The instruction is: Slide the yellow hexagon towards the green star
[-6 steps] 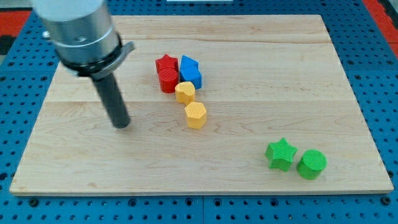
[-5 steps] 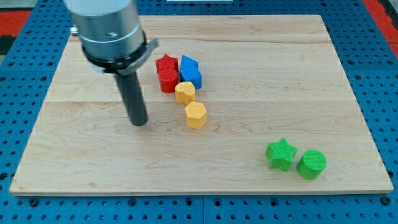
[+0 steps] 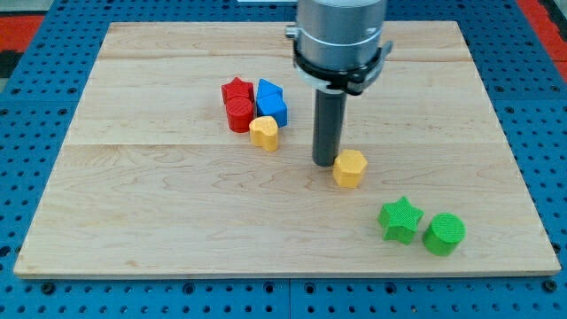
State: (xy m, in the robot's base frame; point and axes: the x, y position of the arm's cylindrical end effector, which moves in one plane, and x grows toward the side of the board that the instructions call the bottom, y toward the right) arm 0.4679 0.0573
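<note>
Camera view: yellow hexagon (image 3: 350,168) apparently touching my tip (image 3: 324,163), its right.

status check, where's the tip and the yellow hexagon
My tip touching yellow hexagon, on its upper-left side. Green star lower right of it. Nothing between them.

The yellow hexagon (image 3: 350,167) lies flat on the board, a short 6-sided block, touching or just beside my tip (image 3: 324,162) on the view's right of it and slightly toward the view's bottom. The green star (image 3: 400,219) lies flat as well, a 5-pointed block, well apart from my tip, toward the view's bottom right, beyond the yellow hexagon and not touching it.
</note>
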